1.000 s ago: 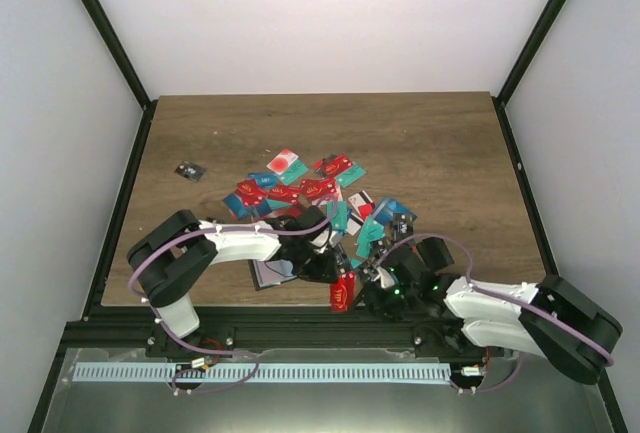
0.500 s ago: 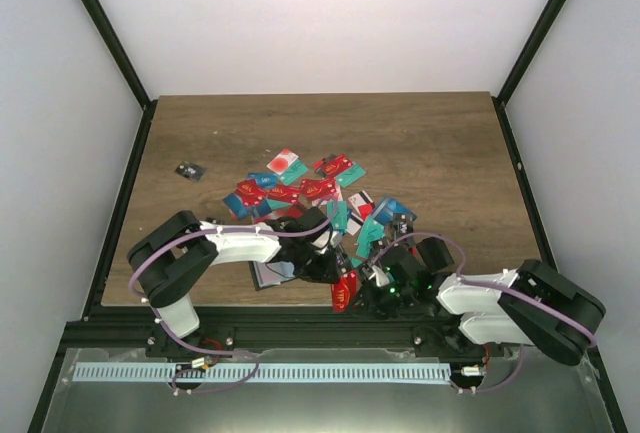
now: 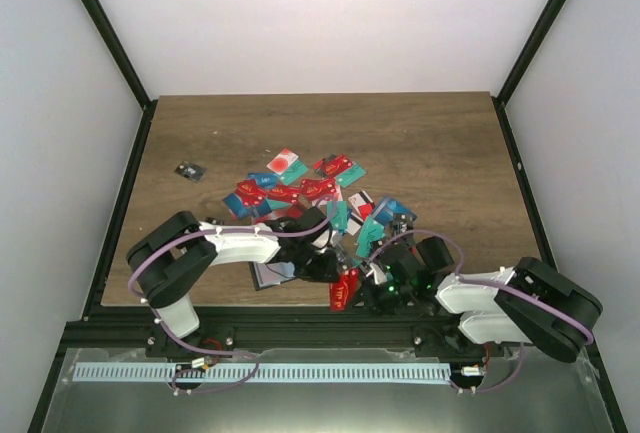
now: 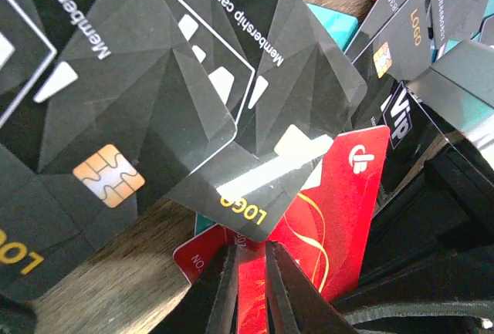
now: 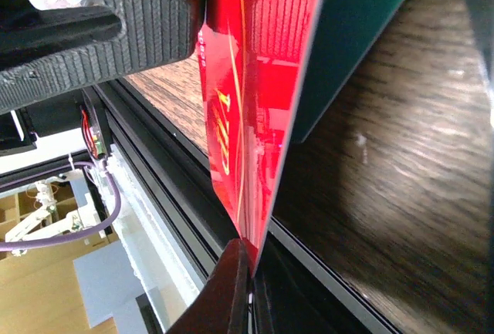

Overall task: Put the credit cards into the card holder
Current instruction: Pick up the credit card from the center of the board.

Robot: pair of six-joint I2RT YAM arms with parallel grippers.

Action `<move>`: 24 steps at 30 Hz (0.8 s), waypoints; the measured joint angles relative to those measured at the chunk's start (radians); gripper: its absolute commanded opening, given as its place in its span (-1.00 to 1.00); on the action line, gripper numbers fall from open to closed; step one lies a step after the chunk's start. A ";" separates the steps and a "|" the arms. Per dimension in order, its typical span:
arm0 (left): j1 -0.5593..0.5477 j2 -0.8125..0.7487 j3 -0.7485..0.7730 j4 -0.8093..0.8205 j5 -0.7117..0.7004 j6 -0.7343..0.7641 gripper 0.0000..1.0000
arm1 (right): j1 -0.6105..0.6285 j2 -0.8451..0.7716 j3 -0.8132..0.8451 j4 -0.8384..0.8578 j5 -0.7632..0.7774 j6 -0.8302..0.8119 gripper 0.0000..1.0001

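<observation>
1. Right arm: since a second ago its elbow has drawn in toward the base and the wrist has slid a little left along the near edge. The right gripper [image 5: 245,274], parted then, is now pinched tight on the red card [image 3: 343,291].
2. Right arm pose: it lies low over the near edge of the table [image 3: 440,143], forearm running leftward, wrist camera looking along the card's face.
3. The red card stands on edge, tilted, at the near table edge. Its lower edge sits between the right fingers. A teal card [image 5: 363,33] lies just behind it in the right wrist view.
4. The left gripper [image 4: 248,288] is narrow, with the same red card in the slit between its fingers. In the right wrist view its ribbed pad [image 5: 116,10] presses against the card's upper part. Both grippers are on the one card.
5. Left arm pose: unchanged from the earlier frames. The elbow is bent at the near left, the forearm reaches right, and the wrist is angled down at the near side of the pile.
6. The card holder [image 3: 262,275] lies flat on the table under the left forearm, partly hidden, with a lighter inner face showing.
7. Black membership cards [image 4: 139,102] overlap just beyond the left fingers.
8. The remaining credit cards [image 3: 300,188] are a loose overlapping heap of red, teal and blue at mid-table.
9. Farther left, well apart from the heap, is a small dark object [image 3: 188,170]; I cannot tell what it is.
</observation>
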 measured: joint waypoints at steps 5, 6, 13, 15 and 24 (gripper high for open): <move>-0.003 -0.051 0.003 -0.057 -0.040 -0.015 -0.65 | -0.001 -0.018 0.011 -0.006 -0.021 -0.029 -0.99; -0.004 -0.070 0.008 -0.077 -0.050 -0.016 -0.62 | -0.001 -0.037 0.018 -0.026 -0.024 -0.035 -0.99; -0.005 -0.256 0.096 -0.202 -0.151 -0.038 -0.42 | -0.036 -0.212 0.079 -0.248 -0.044 -0.075 -0.99; -0.003 -0.309 0.112 -0.230 -0.180 -0.048 -0.31 | -0.056 -0.251 0.111 -0.317 -0.055 -0.094 -0.99; 0.069 -0.515 0.117 -0.315 -0.252 -0.095 -0.03 | -0.179 -0.364 0.177 -0.453 -0.145 -0.138 -0.99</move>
